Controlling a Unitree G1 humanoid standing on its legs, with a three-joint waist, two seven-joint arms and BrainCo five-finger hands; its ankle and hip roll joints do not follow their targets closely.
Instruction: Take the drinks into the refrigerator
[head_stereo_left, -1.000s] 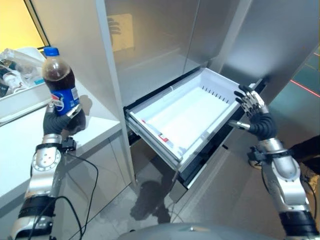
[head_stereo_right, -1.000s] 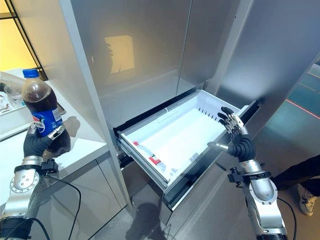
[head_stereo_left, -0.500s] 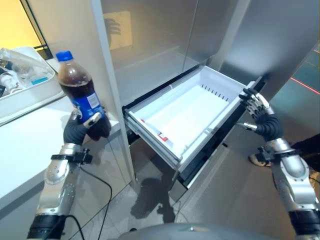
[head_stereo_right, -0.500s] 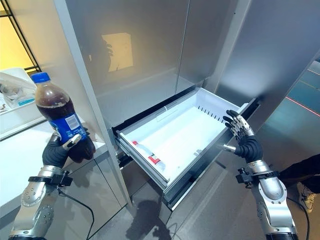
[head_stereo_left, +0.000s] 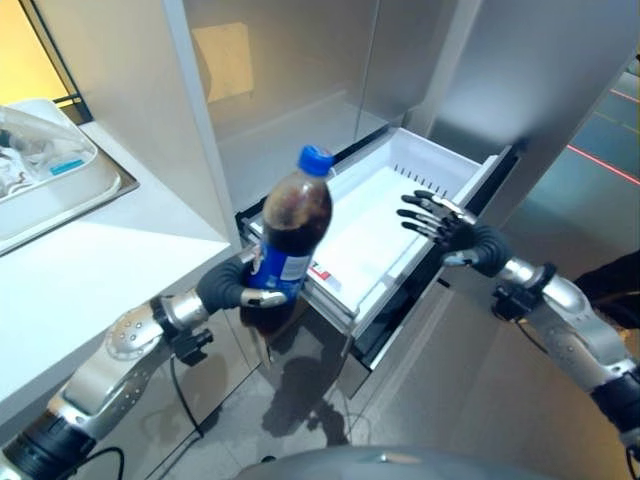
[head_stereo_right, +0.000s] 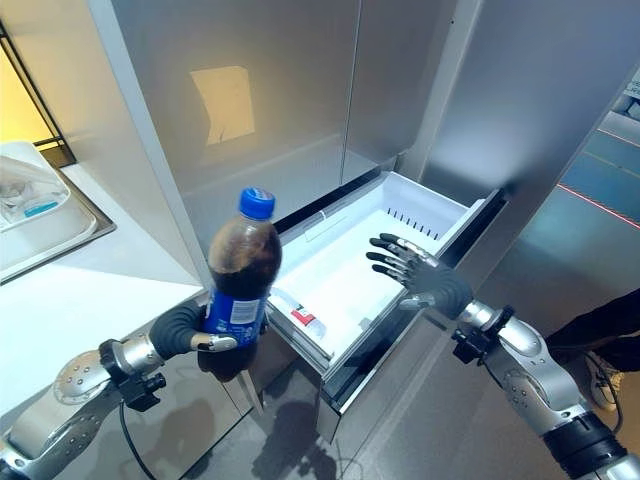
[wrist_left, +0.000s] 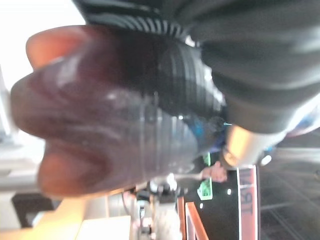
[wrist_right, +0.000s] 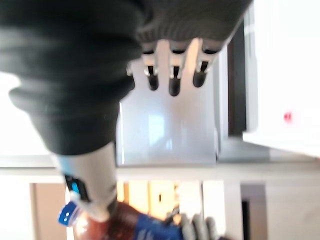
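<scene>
Since a second ago, your left hand (head_stereo_left: 232, 288) has carried the cola bottle (head_stereo_left: 288, 232) off the counter (head_stereo_left: 90, 270) toward the drawer (head_stereo_left: 470, 185) at 1 o'clock. Right wrist view: right hand (wrist_right: 172, 75) splayed, holding nothing. You're mid-transfer; next, pass it to your right hand.

A white counter (head_stereo_left: 90, 270) stands at the left, beside the refrigerator — a white tray (head_stereo_left: 60, 200) with clutter rests on it. The open white drawer (head_stereo_right: 345, 265) holds one flat red-and-white item (head_stereo_right: 297, 316) near its front.
</scene>
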